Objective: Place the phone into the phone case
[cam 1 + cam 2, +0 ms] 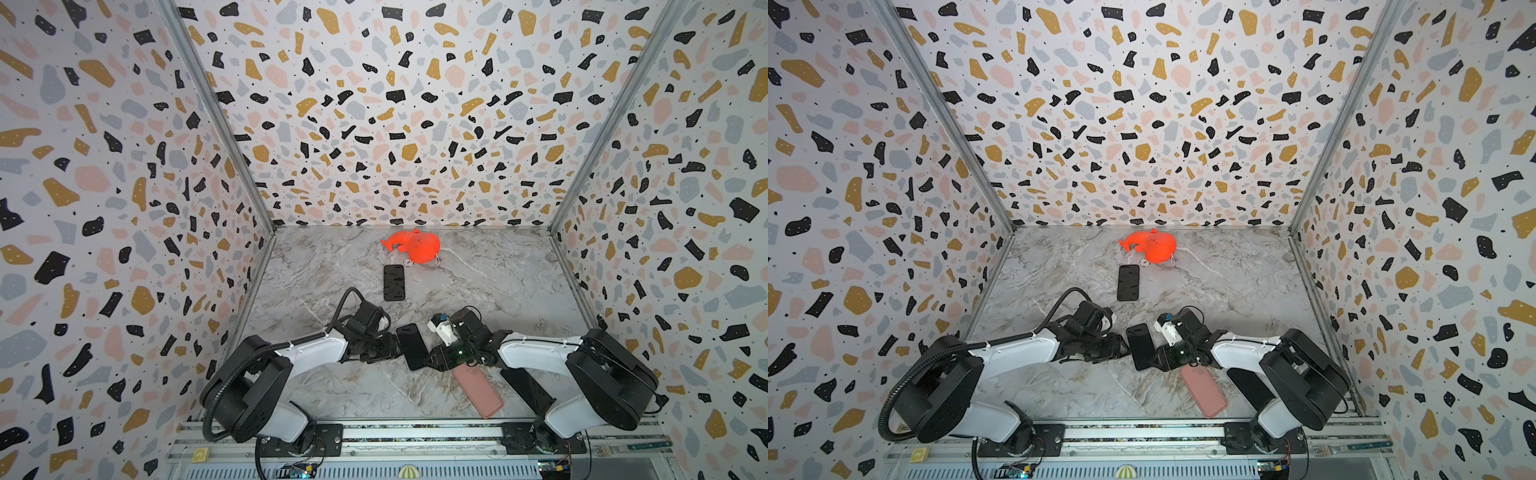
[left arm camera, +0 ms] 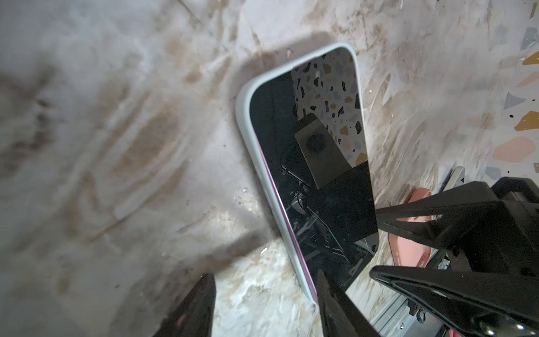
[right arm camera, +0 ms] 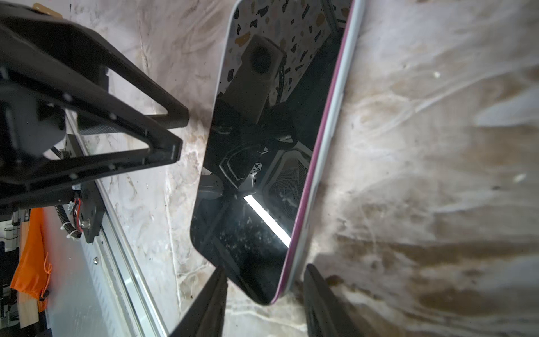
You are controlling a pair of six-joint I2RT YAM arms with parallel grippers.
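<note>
The phone (image 1: 411,347) (image 1: 1140,347) lies screen up on the marble table between my two grippers. A pale grey-blue phone case (image 2: 243,116) (image 3: 345,73) rims it, and a magenta strip of the phone's side shows above that rim along one long edge. My left gripper (image 1: 394,351) (image 2: 264,303) is open at one long side, one finger over the screen's corner and the other over bare table. My right gripper (image 1: 433,358) (image 3: 267,294) is open too. A corner of the phone (image 3: 262,175) sits between its fingers, with a gap to the finger on the case side.
A pink flat case (image 1: 478,390) (image 1: 1204,392) lies near the front, its far end under my right gripper. A black flat phone-shaped thing (image 1: 394,282) lies further back, with an orange pouch (image 1: 415,245) near the back wall. Patterned walls enclose three sides.
</note>
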